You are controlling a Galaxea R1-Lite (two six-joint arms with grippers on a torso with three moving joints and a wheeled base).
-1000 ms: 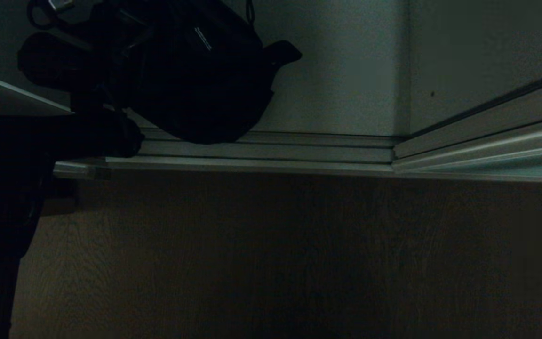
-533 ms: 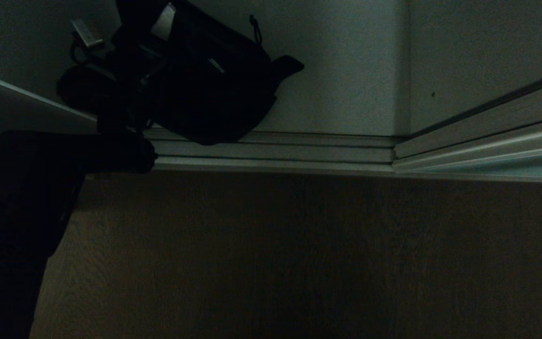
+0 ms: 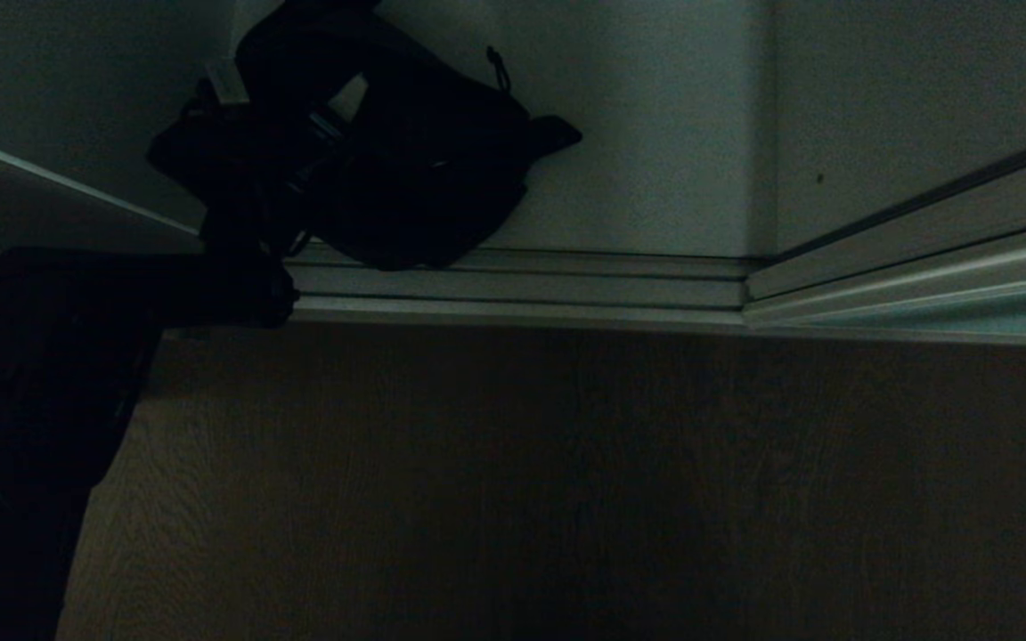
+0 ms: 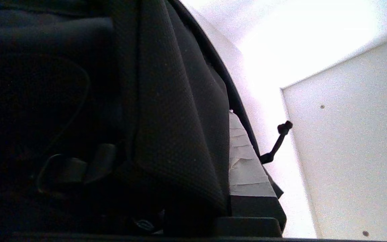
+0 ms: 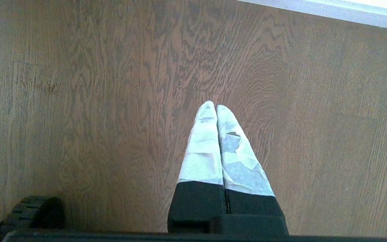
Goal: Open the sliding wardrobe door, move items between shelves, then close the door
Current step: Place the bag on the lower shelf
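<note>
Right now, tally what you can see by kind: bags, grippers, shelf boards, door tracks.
Bags: 1, the black bag, resting on the wardrobe floor at the left gripper.
Grippers: 2, the left one and the right gripper, shut over the wood floor.
Shelf boards: 1, the shelf at left.
Door tracks: 1, the track.
Total: 5.
</note>
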